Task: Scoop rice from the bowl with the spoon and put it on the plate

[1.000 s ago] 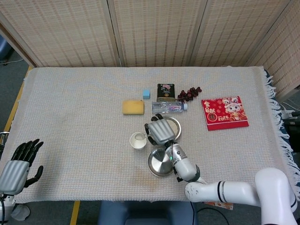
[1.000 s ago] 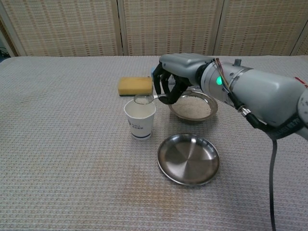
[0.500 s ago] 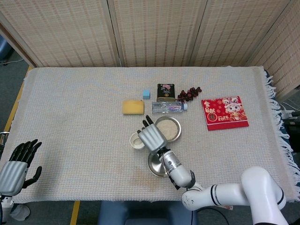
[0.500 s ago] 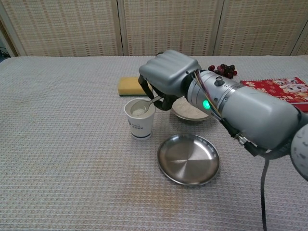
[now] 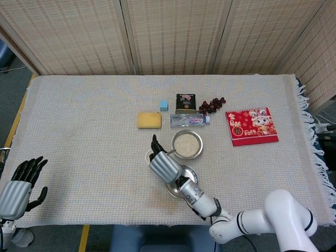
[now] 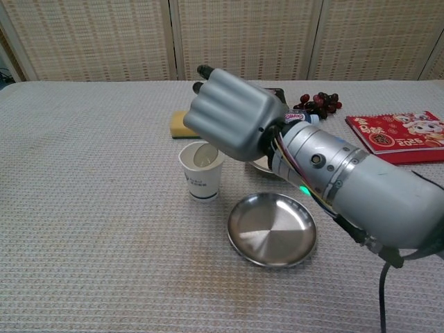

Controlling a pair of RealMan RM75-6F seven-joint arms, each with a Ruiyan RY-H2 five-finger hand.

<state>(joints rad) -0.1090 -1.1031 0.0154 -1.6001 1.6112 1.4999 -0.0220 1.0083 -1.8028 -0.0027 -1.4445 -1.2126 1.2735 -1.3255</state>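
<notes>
Above the paper cup [image 6: 201, 170] at mid-tabletop [image 6: 83, 208], already there a moment ago and turned since: right robot hand [image 6: 229, 121], knuckles forward, fingers curled. A scoop made and being tipped into the cup, by the look of it; plate [image 6: 272, 229] bare. Seen from the chest, only the back of that hand, grasp impossible to tell; seen from the head, a thin sliver toward the bowl, perhaps the spoon [image 5: 170, 153] handle, plus left robot hand [image 5: 21, 184] released, idle off the tabletop's near corner.
</notes>
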